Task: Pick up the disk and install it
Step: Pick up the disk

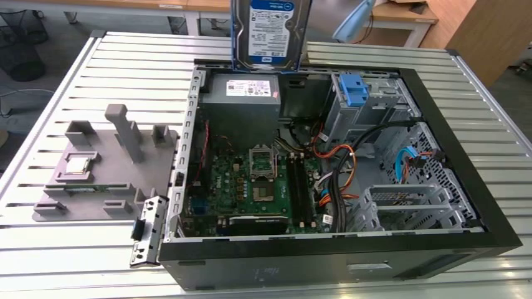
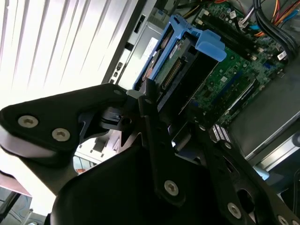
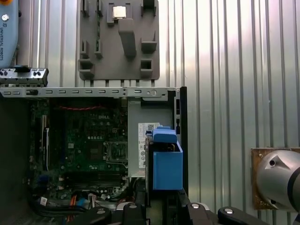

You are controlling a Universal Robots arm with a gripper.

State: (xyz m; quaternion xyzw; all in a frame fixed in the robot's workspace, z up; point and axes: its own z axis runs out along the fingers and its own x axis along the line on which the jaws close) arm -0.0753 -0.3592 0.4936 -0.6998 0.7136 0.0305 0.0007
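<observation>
Disk (image 1: 270,34) hangs upright in the air at the top of the exterior view, its label facing that camera and its blue carrier framing the edges. Its lower end is just above the far wall of the open computer case (image 1: 465,187), over the power supply (image 1: 245,93) and apart from it. In both wrist views the gripper (image 2: 176,112) is clamped on the disk from above, black fingers (image 2: 151,110) pressed to either side, and the wrist points straight down into the case. Below lie the motherboard (image 1: 249,180) and, toward the exterior view's right, a metal drive cage (image 1: 365,103) with loose cables (image 1: 349,156) beside it. A grey fixture tray (image 1: 99,168) sits on the slatted worktop (image 1: 124,62), just beside the case.
</observation>
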